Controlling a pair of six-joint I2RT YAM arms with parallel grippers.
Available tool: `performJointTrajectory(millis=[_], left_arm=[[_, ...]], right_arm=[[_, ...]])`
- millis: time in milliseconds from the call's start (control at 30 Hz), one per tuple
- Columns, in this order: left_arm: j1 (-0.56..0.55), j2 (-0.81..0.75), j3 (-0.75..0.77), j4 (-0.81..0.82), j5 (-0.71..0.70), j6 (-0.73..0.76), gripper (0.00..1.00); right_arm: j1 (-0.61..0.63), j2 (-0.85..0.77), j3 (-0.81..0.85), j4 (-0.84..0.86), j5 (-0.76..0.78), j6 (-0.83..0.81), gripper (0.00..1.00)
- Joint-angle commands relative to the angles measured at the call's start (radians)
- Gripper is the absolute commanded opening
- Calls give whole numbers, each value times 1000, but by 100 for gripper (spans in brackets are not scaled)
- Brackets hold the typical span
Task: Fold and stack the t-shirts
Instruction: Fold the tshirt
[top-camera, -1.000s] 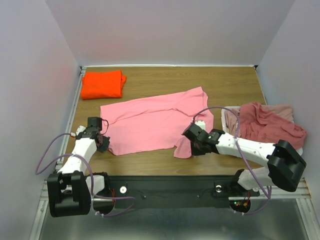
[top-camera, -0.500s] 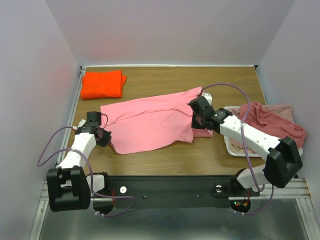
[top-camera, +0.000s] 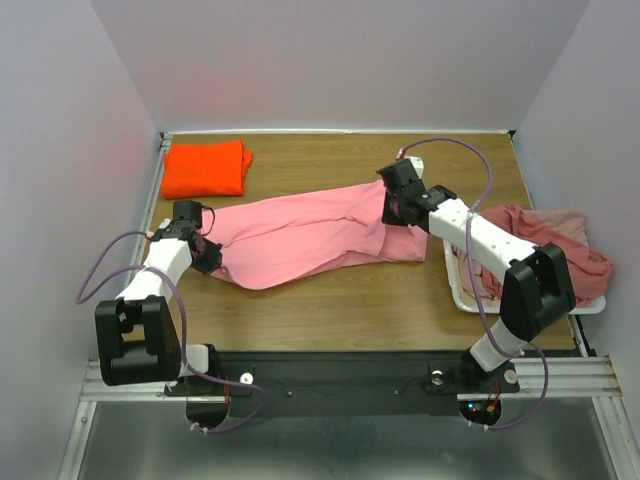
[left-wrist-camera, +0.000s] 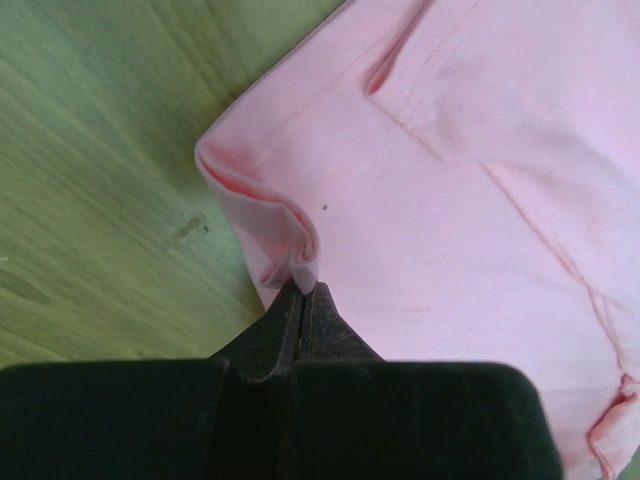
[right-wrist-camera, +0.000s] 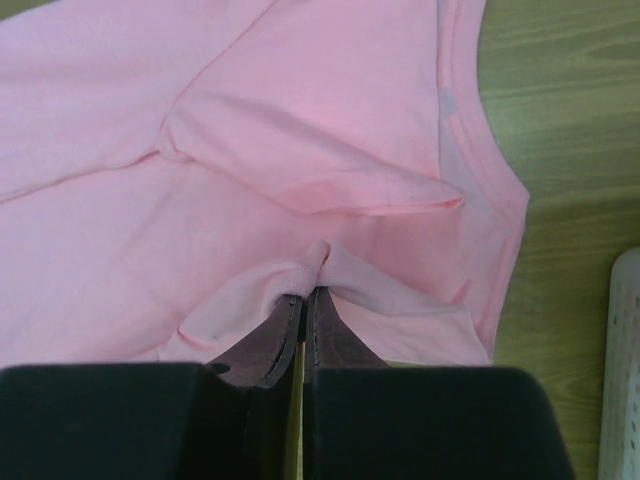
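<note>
Pink t-shirt (top-camera: 310, 235) lying partly folded across the middle of the tabletop (top-camera: 330, 310), its left edge pinched in the clenched left tool (left-wrist-camera: 302, 290) and a fold near its collar in the clenched right tool (right-wrist-camera: 303, 296).

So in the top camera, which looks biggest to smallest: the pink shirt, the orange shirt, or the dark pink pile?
1. Spread-out light pink cloth t-shirt
2. Crumpled dusty rose cloth shirt pile
3. Folded bright orange cloth t-shirt, though it lies farther from the camera
</note>
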Motion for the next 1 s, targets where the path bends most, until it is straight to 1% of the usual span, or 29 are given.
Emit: performJointTrajectory(millis=[0, 300, 700, 833, 967], left_arm=[[14, 28, 69, 10, -10, 16, 0], [49, 112, 141, 47, 5, 36, 0], [57, 239, 242, 90, 1, 45, 0], [57, 246, 253, 103, -15, 38, 0], [57, 217, 236, 118, -29, 27, 0]], right_arm=[[-26, 25, 85, 49, 15, -39, 0], [-64, 113, 174, 54, 21, -80, 0], [-104, 241, 310, 59, 12, -123, 0], [-115, 275, 332, 59, 10, -132, 0], [-123, 284, 329, 59, 16, -129, 0]])
